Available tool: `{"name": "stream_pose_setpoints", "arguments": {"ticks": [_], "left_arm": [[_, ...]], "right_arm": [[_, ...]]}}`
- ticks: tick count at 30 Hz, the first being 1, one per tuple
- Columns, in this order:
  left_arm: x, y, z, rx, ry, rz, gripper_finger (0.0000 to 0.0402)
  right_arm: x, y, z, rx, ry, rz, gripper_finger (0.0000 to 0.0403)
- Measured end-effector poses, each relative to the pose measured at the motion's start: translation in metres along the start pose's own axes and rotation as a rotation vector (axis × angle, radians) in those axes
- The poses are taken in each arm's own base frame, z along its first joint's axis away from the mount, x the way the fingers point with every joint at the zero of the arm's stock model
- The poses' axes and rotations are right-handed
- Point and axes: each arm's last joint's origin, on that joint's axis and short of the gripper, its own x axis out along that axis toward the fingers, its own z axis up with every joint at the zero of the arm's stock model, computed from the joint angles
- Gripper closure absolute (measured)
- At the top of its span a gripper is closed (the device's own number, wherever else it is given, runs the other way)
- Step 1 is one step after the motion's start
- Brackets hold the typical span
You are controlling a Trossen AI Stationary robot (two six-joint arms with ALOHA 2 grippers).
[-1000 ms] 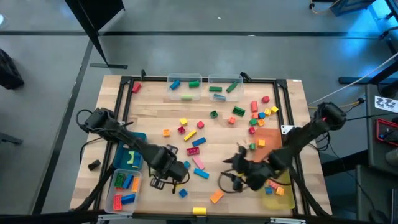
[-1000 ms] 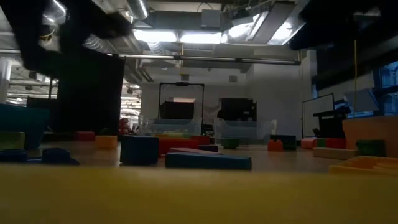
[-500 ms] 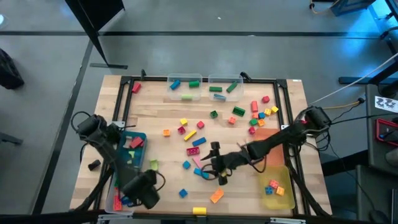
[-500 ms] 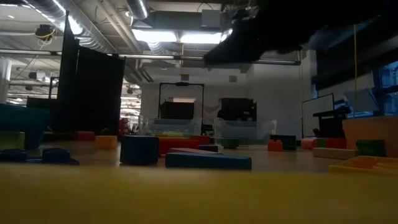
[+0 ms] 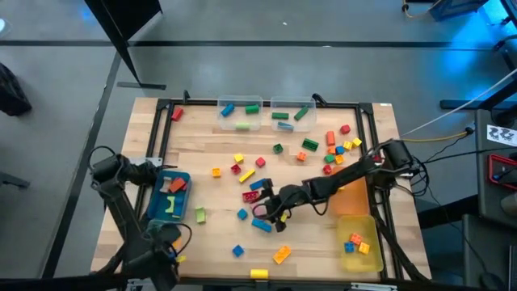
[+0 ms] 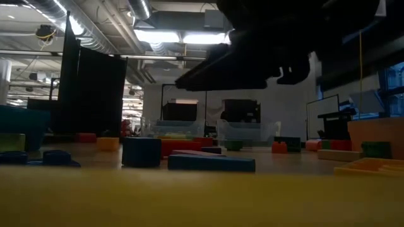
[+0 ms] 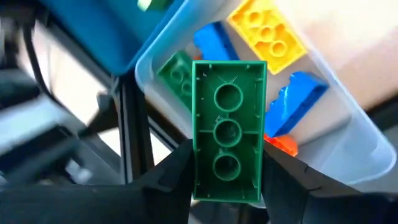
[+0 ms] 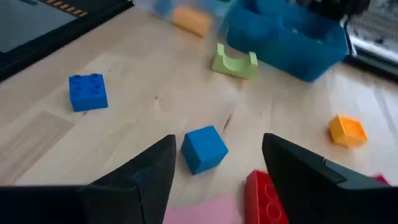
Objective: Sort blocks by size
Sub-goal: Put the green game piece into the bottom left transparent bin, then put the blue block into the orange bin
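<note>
Many coloured blocks lie scattered on the wooden table (image 5: 218, 158). My left gripper (image 7: 227, 158) is at the table's near left corner (image 5: 164, 247), shut on a green brick (image 7: 228, 130). It hangs over a clear bin (image 7: 367, 146) that holds yellow, blue, green and orange blocks. My right gripper (image 5: 269, 208) stands open just above the table's middle. A small blue cube (image 8: 204, 149) lies on the wood just beyond its fingers (image 8: 292, 171), untouched. A red brick (image 8: 264, 196) lies beside the cube. My left gripper pinches the green brick's two long sides (image 7: 199, 171) between its two fingers, at the end nearer the wrist. The fingers point steeply down and lie along the brick. The brick's hollow underside faces the wrist camera, and it hangs clear above the bin.
A blue bin (image 5: 170, 194) stands at the left edge, an orange bin (image 5: 353, 179) and a yellow bin (image 5: 359, 234) at the right. Two clear bins (image 5: 241, 113) (image 5: 291, 113) stand at the far edge. A lime curved piece (image 5: 199, 214) lies by the blue bin.
My left gripper has swung from the table's near middle toward the near left corner, rolling about its own axis, and now hangs over the clear bin. My right gripper has left the yellow bin, gone toward the table's middle and sunk lower, staying open.
</note>
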Motion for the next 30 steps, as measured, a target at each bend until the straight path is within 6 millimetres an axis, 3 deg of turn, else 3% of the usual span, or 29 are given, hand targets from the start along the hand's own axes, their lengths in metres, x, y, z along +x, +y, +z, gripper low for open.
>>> {"name": "stream_pose_setpoints", "arguments": {"ticks": [6, 14, 20, 30], "left_arm": [[0.002, 0.001, -0.010, -0.250, -0.006, -0.011, 0.0225], [0.002, -0.002, -0.011, -0.265, -0.034, -0.057, 0.0209], [0.002, -0.004, -0.009, -0.247, -0.075, -0.087, 0.0209], [0.001, -0.005, -0.006, -0.268, -0.188, -0.134, 0.0209]], "right_arm": [[0.021, -0.003, 0.009, -0.045, 0.019, 0.042, 0.0162], [0.053, -0.007, 0.033, -0.126, 0.223, 0.126, 0.0162], [0.057, -0.009, 0.039, -0.202, 0.368, 0.189, 0.0162], [0.060, -0.025, 0.031, -0.182, 0.367, 0.235, 0.0162]]}}
